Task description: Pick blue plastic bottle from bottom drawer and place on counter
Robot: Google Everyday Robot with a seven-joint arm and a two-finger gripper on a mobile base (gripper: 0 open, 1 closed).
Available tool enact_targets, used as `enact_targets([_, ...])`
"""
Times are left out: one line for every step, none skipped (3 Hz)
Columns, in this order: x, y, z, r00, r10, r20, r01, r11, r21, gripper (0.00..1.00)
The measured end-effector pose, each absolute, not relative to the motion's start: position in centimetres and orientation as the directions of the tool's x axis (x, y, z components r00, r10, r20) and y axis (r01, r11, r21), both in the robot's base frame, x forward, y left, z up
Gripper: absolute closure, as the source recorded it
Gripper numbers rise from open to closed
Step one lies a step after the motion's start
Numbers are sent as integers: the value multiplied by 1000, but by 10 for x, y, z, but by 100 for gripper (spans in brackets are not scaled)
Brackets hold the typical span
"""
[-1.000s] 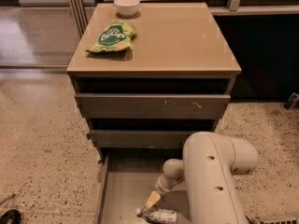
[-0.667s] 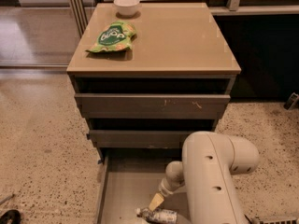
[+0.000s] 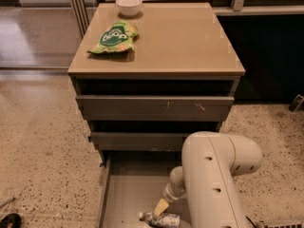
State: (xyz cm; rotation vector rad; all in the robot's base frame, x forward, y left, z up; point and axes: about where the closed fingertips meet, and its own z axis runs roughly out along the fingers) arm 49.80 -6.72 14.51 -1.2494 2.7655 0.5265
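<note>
Plastic bottle (image 3: 164, 219) lies on drawer (image 3: 124, 198) floor, long axis left-right w/ cap left, just below gripper (image 3: 160, 207); grip state can't tell.

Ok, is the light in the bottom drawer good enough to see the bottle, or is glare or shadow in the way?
Camera view: the bottom drawer is dim but evenly lit, and the blue plastic bottle stands out on its grey floor, with the gripper just above it. Same view: the counter shows only soft sheen; gaps above the upper drawers are black.
</note>
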Motion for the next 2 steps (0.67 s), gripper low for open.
enact_targets([483,-63,153,-647,-737,-194,-754,581,308,0])
enact_targets([459,-63,163,-628,-757,-179,-758,543,362,0])
